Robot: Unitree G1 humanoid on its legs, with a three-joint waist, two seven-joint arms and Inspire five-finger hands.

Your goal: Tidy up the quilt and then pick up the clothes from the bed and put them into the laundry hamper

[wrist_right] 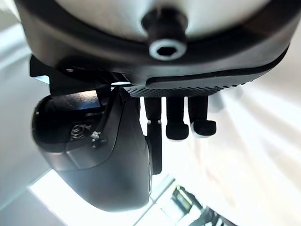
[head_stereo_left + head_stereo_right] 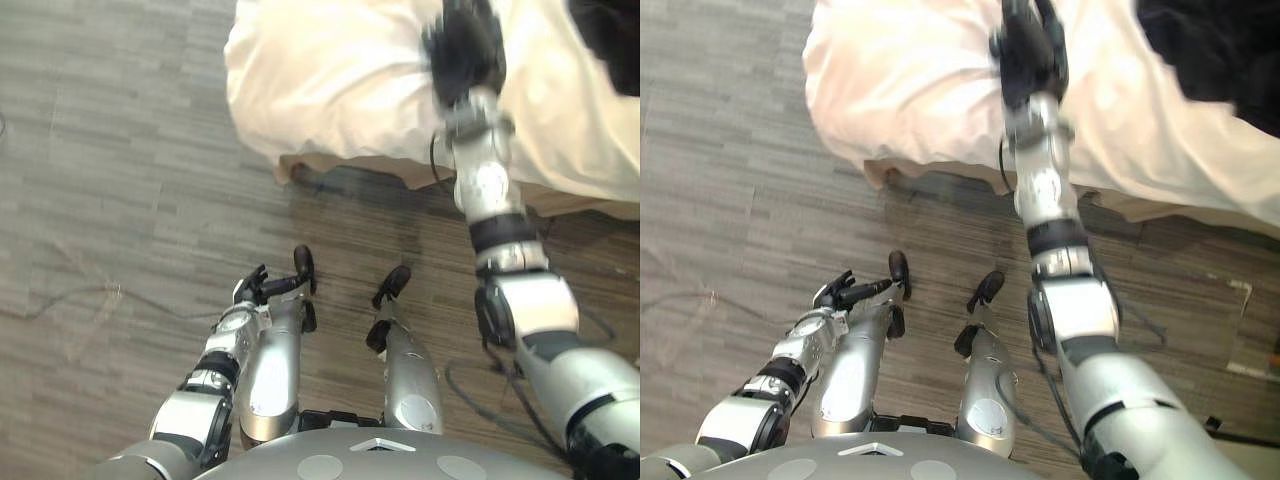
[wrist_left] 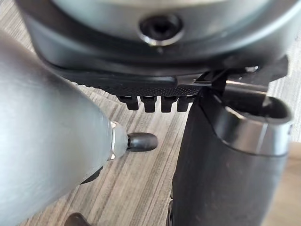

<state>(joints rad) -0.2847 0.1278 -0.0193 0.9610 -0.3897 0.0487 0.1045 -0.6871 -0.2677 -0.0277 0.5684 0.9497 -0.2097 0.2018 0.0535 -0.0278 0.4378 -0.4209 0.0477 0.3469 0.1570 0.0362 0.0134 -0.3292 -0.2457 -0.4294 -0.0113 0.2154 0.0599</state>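
At seven o'clock we see the left hand [image 2: 252, 290] low above the wood floor [image 2: 100, 150], fingers loose and empty. Toward twelve, the right hand [image 2: 1028, 50] hangs over the cream quilt [image 2: 910, 90], fingers slack and gripping nothing. Dark clothes [image 2: 1210, 50] lie on the quilt at one o'clock.
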